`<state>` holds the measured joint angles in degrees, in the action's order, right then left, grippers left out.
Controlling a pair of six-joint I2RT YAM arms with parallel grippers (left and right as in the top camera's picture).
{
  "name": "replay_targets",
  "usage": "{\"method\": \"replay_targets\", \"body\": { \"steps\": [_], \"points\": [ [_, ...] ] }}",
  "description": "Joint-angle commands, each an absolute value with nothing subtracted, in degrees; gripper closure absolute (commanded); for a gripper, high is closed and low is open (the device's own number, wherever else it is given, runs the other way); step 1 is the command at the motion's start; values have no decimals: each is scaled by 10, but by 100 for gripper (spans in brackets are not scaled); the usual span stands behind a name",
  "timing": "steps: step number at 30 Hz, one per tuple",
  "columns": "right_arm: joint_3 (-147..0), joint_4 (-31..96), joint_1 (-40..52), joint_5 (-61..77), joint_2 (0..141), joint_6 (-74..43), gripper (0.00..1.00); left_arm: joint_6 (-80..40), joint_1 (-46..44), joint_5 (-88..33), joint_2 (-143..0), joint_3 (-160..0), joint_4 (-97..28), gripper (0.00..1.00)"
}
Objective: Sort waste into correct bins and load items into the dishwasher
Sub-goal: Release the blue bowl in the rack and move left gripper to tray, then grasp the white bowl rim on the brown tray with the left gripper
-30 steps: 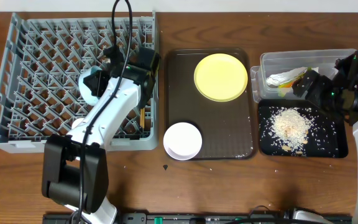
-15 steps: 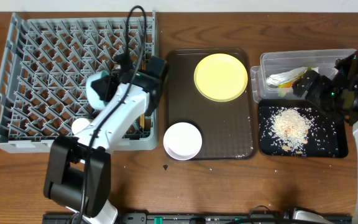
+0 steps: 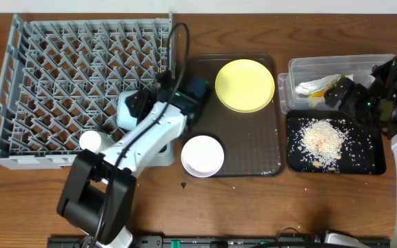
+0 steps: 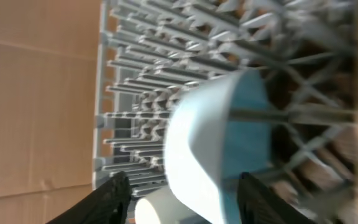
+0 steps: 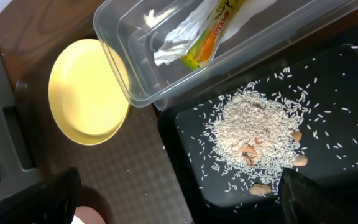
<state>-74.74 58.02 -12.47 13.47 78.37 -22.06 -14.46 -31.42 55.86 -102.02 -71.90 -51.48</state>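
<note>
The light blue bowl [image 3: 128, 110] lies on its side among the pegs near the right edge of the grey dishwasher rack [image 3: 40, 69]. My left gripper [image 4: 188, 202] is open, its fingers spread either side of the bowl [image 4: 216, 143]. The small white cup [image 3: 90, 140] stands in the rack nearer its front edge. On the brown tray sit the yellow plate [image 3: 245, 85] and the white bowl [image 3: 202, 156]. My right gripper [image 5: 191, 205] hangs open and empty above the bins. The clear tub [image 5: 135, 78] holds the napkin [image 5: 169, 50] and wrapper [image 5: 213, 31]. The black tray [image 5: 353, 180] holds rice scraps [image 5: 260, 130].
The brown serving tray [image 3: 243, 148] lies between the rack and the bins. My left arm [image 3: 143, 141] stretches across the rack's near right corner. A few rice grains and a dark crumb [image 3: 185, 184] lie on the wooden table in front of the tray.
My left arm has carried the light blue bowl rightward across the rack to its right edge, and its jaws have spread apart. The right arm has stayed still.
</note>
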Motion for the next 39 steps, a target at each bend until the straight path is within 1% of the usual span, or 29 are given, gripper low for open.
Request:
{"method": "replay_targets", "body": {
  "steps": [1,4,7,8,9,10,11,12,14,15,24,30,34,36,39],
  "points": [
    [-753,581,-127,136,787,-223,1,-147,-337,493,-1014,-754,-515,43],
    [-753,581,-127,136,787,-223,1,-147,-345,417,-991,-783,-516,43],
    [-753,581,-127,136,787,-223,1,-147,-345,299,-960,-804,-514,42],
    [-753,581,-127,136,787,-223,1,-148,-344,241,-945,-806,-510,44],
    [-753,581,-127,136,787,-223,1,-151,-344,187,-934,-806,-508,51],
    [-753,581,-127,136,787,-223,1,-157,-344,132,-925,-806,-507,71],
    [-753,581,-127,136,787,-223,1,-166,-344,84,-920,-805,-507,85],
    [-753,581,-127,136,787,-223,1,-178,-345,31,-919,-804,-509,92],
    [-753,581,-127,136,787,-223,1,-195,-348,-30,-923,-796,-515,92],
    [-753,581,-127,135,787,-223,1,-203,-352,-42,-926,-786,-516,92],
    [-753,581,-127,135,787,-223,1,-279,-385,-50,-999,-696,-471,92],
    [-753,581,-127,136,787,-223,1,-278,-417,-115,-1062,-693,-378,92],
    [-753,581,-127,136,787,-223,1,-277,-432,-190,-1072,-694,-317,92],
    [-753,581,-127,136,787,-223,1,-275,-434,-206,-1067,-707,-309,92],
    [-753,581,-127,136,787,-223,1,-238,-433,-223,-1054,-735,-327,90]
  ]
}}
